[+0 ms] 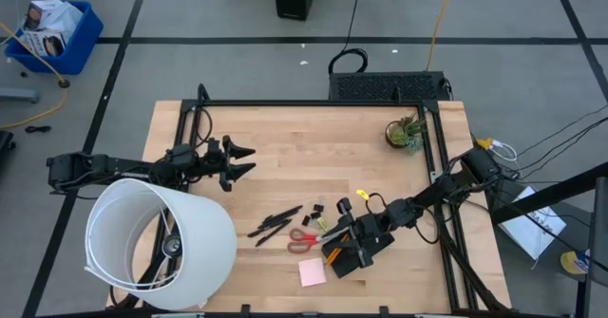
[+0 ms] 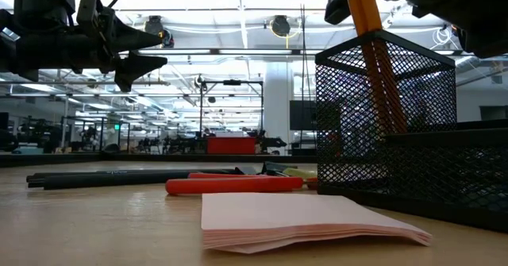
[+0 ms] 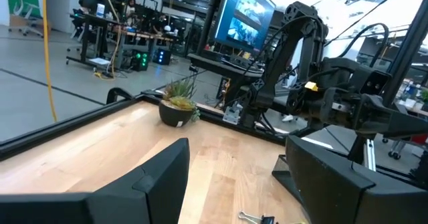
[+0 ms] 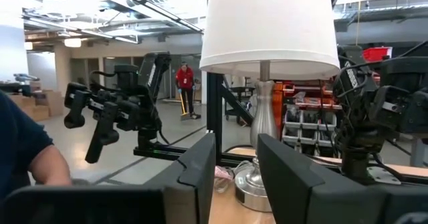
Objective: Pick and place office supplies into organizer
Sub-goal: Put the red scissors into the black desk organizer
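My right gripper (image 1: 353, 234) hung over the black mesh organizer (image 1: 356, 252). Its fingers were slightly apart. An orange pencil (image 2: 375, 52) stood tilted in the organizer's tall cup, right below that gripper, so I think one item was already in. My left gripper (image 1: 239, 162) waited far off, wide open and empty, beside the white lamp (image 1: 157, 237). Most things were not put away yet: the red scissors (image 1: 306, 241), the black pens (image 1: 275, 223), the small black clips (image 1: 312, 214) and the pink sticky-note pad (image 1: 312, 272) all lay on the desk (image 1: 304, 138).
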`<state>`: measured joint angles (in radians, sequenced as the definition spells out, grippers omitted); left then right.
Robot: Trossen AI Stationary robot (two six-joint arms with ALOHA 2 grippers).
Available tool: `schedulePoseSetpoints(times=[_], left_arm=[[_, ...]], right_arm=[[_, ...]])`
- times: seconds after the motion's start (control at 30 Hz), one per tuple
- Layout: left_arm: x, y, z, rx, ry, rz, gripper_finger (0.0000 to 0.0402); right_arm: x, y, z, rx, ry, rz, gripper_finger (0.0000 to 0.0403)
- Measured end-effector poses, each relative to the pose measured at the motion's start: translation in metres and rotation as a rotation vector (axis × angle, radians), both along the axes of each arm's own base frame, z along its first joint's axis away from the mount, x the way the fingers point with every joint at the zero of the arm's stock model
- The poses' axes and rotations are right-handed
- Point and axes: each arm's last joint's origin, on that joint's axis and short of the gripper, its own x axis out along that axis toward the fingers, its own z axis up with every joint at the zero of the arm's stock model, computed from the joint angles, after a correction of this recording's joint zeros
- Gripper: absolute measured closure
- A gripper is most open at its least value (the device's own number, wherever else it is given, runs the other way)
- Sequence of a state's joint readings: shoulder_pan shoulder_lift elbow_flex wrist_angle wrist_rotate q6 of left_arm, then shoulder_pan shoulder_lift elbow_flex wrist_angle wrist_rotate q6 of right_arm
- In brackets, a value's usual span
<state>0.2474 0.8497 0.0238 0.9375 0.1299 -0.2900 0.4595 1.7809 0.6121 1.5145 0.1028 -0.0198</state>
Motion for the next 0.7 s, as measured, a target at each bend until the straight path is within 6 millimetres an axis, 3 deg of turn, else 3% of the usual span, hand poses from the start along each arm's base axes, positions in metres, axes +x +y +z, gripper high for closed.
schedulePoseSetpoints(times=[0.7], left_arm=[[0.0,0.0,0.0,-0.001,0.0,0.0,0.0149]], right_arm=[[0.0002,-0.0001,-0.0005,-0.019,-0.001,-0.006,0.03]])
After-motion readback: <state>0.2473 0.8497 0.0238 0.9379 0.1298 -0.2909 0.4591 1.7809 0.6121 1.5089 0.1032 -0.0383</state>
